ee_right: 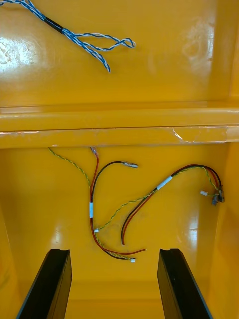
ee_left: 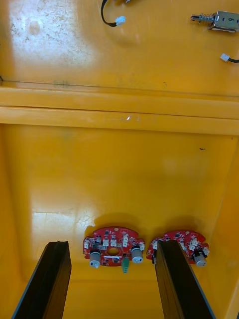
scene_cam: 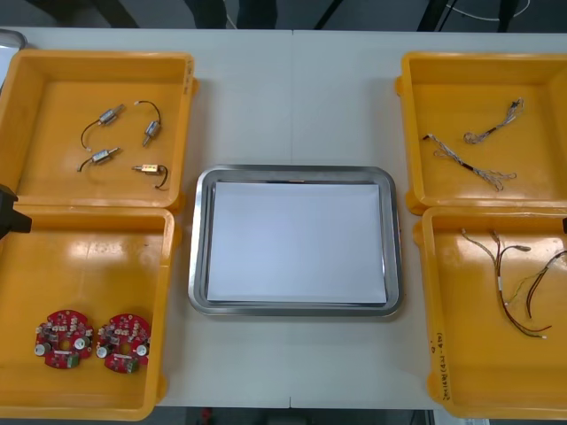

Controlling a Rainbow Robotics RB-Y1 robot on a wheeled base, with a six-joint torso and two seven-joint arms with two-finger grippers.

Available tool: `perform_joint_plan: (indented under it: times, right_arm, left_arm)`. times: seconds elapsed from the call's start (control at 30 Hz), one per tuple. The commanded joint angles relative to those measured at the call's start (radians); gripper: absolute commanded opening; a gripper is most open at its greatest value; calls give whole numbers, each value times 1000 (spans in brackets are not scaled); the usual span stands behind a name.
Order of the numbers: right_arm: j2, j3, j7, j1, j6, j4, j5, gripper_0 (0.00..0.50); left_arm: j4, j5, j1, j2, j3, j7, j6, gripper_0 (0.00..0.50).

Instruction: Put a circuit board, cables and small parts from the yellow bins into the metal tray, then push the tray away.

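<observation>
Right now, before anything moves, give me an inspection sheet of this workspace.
Surface: light table.
Job's things: tray white inside, nothing in it; two boards in near-left bin; four small parts in far-left bin.
Clutter: shiny rim at far-left corner, kind unclear.
Claws: left claw open over the boards; right claw open over the red and yellow cables.
Cables: blue-white cables in far-right bin; red and yellow cables in near-right bin.
Surroundings: dark shapes beyond far edge.

The front camera looks steeply down on the whole counter (scene_cam: 292, 97). 2 wrist cameras look closely into yellow bins (ee_left: 119, 164), sharing with it the circuit boards (ee_left: 107, 239) at the left end effector (ee_left: 112, 244) and the cables (ee_right: 92, 209) ahead of the right end effector (ee_right: 114, 251).
</observation>
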Motion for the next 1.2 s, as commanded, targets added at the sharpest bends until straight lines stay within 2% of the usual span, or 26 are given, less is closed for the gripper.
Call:
perform_joint_plan:
  times: [0.03, 1.2]
  right_arm:
    - [5, -33, -42, -6, 3, -30, -8, 500]
    - [5, -33, -42, -6, 3, -30, -8, 500]
  left_arm:
    - [-23, 2, 15, 10, 6, 69, 5, 500]
    - [-23, 2, 15, 10, 6, 69, 5, 500]
